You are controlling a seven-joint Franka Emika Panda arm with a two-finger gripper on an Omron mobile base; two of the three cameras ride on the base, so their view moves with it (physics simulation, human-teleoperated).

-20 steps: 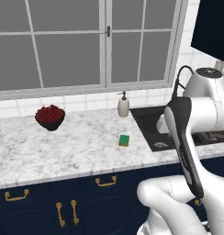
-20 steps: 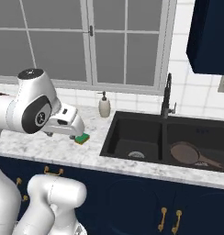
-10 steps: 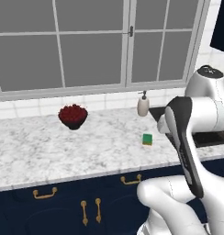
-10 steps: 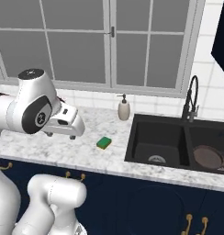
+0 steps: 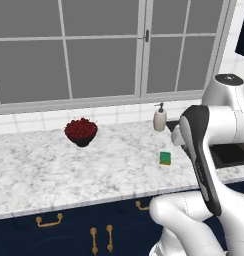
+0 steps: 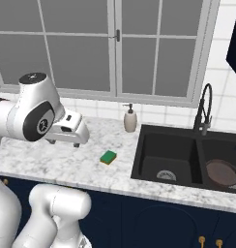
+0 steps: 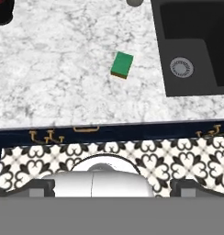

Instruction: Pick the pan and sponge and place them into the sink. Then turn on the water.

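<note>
You have one sponge (image 6: 109, 156) on the counter (image 6: 66, 162), one pan (image 6: 222, 173) in the sink's (image 6: 166, 143) right basin, and one gripper (image 7: 112, 186), jaws apart, holding nothing.

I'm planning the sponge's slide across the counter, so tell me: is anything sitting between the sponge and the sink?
Nothing visible does. The sponge lies alone on bare marble counter, left of the sink in the right base view. The soap dispenser stands farther back by the wall, off that path. The pan is already in the right basin.
</note>
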